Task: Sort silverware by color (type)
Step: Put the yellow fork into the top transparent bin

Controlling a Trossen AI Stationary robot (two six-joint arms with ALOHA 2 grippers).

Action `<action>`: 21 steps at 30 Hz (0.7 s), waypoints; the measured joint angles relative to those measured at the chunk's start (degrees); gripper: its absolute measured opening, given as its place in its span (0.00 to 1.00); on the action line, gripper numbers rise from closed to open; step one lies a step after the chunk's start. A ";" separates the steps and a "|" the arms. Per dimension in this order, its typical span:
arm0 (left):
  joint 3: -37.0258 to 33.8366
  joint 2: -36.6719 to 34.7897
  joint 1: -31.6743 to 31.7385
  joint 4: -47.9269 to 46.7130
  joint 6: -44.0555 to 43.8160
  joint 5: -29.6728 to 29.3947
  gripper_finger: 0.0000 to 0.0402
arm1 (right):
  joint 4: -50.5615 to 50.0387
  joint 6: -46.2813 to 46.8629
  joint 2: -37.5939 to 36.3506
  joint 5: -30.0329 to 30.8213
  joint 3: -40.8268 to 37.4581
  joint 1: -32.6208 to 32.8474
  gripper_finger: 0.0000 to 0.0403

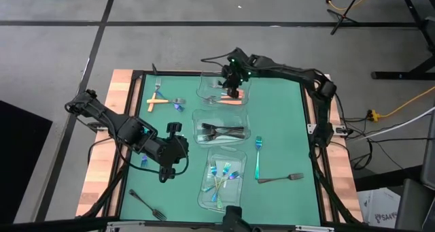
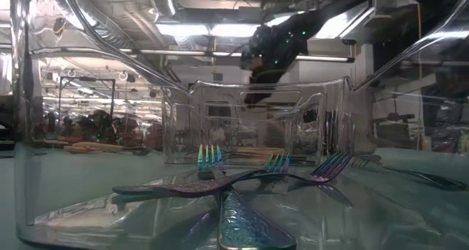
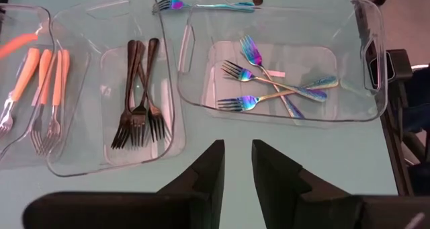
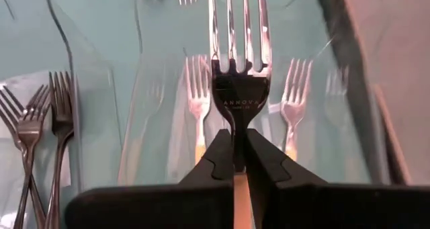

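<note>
Three clear containers stand in a row down the middle of the green table [image 1: 279, 123], and the middle container [image 1: 221, 126] serves here as the landmark. It holds a bundle of dark forks [image 1: 221, 130]. On its far side stands the far container [image 1: 223, 89] with the orange-handled forks [image 3: 40, 88], and on its near side the near container [image 1: 223, 181] with several iridescent blue-teal forks [image 1: 221, 179]. Loose pieces lie around: to the right of the middle container and nearer to the front, one blue-teal fork [image 1: 258, 158] and beside it a dark fork [image 1: 280, 178]; to the left of the far container, an orange-handled fork [image 1: 158, 99] lying crossed with another piece; far to the front left, one more dark fork [image 1: 147, 204]. The right gripper [image 1: 233, 88] hangs over the far container, and its fingers are clamped on the neck of a silver fork with orange handle [image 4: 238, 54], tines pointing away from the wrist, above the forks already in that container. The left gripper [image 1: 165, 172] is to the left of the near container, above the table, with its fingers [image 3: 208, 168] a little apart and holding nothing; the walls of the containers stand between it and the sorted forks.
</note>
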 joint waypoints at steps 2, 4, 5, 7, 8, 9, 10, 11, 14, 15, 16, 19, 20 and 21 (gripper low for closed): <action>0.00 0.00 0.01 0.00 0.00 -0.03 0.17 | -0.91 0.02 0.68 -0.04 0.00 0.04 0.01; 0.00 0.00 0.01 0.00 0.00 -0.01 0.17 | -1.17 0.02 1.27 -0.02 0.00 0.05 0.01; 0.00 0.02 0.01 -0.01 -0.02 -0.01 0.17 | -1.45 0.02 1.62 -0.03 0.00 0.07 0.01; 0.00 0.02 0.01 0.02 -0.02 -0.01 0.17 | -1.45 0.06 2.12 -0.02 0.00 0.09 0.01; 0.00 0.02 0.01 -0.02 -0.05 -0.01 0.17 | -1.47 0.04 2.41 0.02 0.00 0.09 0.01; 0.00 0.02 0.01 0.00 -0.18 -0.01 0.17 | -1.43 0.08 2.62 0.02 0.00 0.09 0.01; 0.00 0.02 -0.01 -0.02 -0.26 -0.01 0.17 | -1.56 0.09 2.79 0.04 0.00 0.09 0.01; 0.00 0.02 0.01 -0.02 -0.26 -0.01 0.17 | -1.58 0.11 3.04 0.09 0.00 0.09 0.01; 0.00 0.02 0.01 -0.02 -0.24 0.01 0.17 | -1.71 0.15 3.60 0.60 0.00 0.09 0.01; 0.00 0.02 0.00 -0.04 -0.24 0.00 0.17 | -1.44 0.18 3.81 0.86 0.00 0.09 0.01; 0.00 0.03 -0.01 -0.05 -0.24 0.00 0.17 | -1.36 0.19 3.90 1.06 0.00 0.09 0.01; 0.00 0.04 0.00 -0.09 -0.24 0.00 0.17 | -1.23 0.04 3.99 1.60 0.00 0.13 0.01; 0.00 0.04 0.01 -0.11 -0.24 0.01 0.17 | -1.07 0.02 3.99 1.62 0.02 0.13 0.01; 0.00 0.04 0.01 -0.09 -0.28 0.01 0.17 | -1.12 0.02 3.99 1.63 0.02 0.13 0.01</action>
